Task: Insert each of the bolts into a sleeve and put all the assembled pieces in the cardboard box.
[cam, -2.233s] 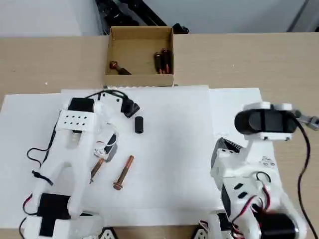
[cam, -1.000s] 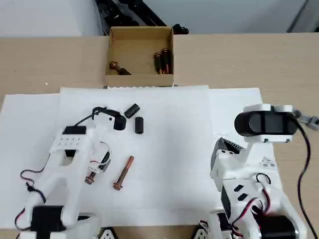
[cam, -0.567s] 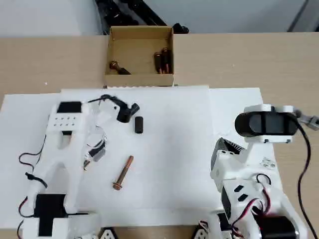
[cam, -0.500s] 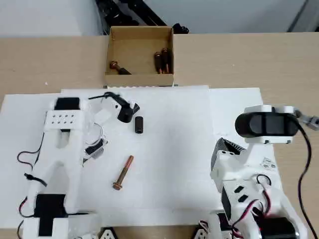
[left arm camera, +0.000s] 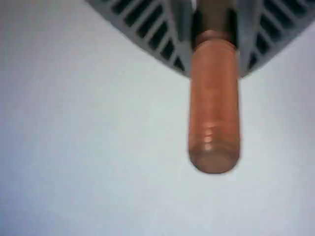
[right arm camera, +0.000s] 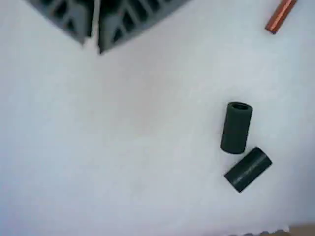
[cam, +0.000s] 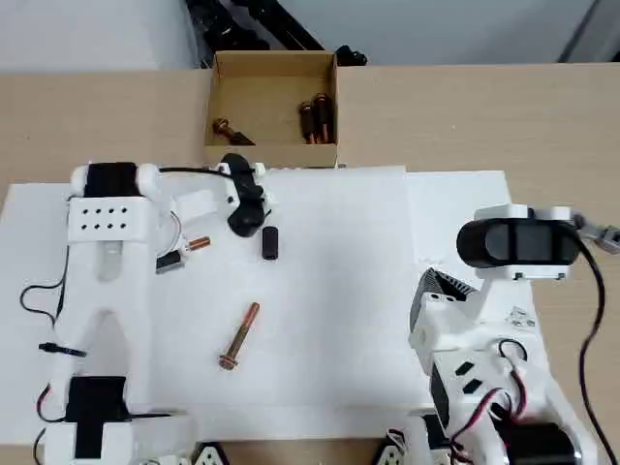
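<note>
clamping a copper bolt (left arm camera: 214, 113) between its ribbed grey fingers (left arm camera: 147, 24), the left end effector (left arm camera: 214, 59) is hanging over the white paper sheet (cam: 368, 291) in the left half of the high view. the bolt's threaded end is sticking out towards the middle of the frame. a black sleeve (cam: 270, 242) is lying on the sheet just right of that bolt tip, apart from it. a second bolt (cam: 239, 336) is lying tilted on the sheet lower down, well apart from the sleeve. the cardboard box (cam: 274, 155) is standing on the table (cam: 484, 116) at upper centre, just beyond the sheet's far edge. it is holding assembled pieces (cam: 316, 118) against its right wall and another piece (cam: 229, 130) near its left wall. the right end effector (right arm camera: 96, 44) is hanging over bare paper with its two halves pressed together. its wrist view is showing a pair of sleeves (right arm camera: 236, 127) lying just beside each other on the sheet.
</note>
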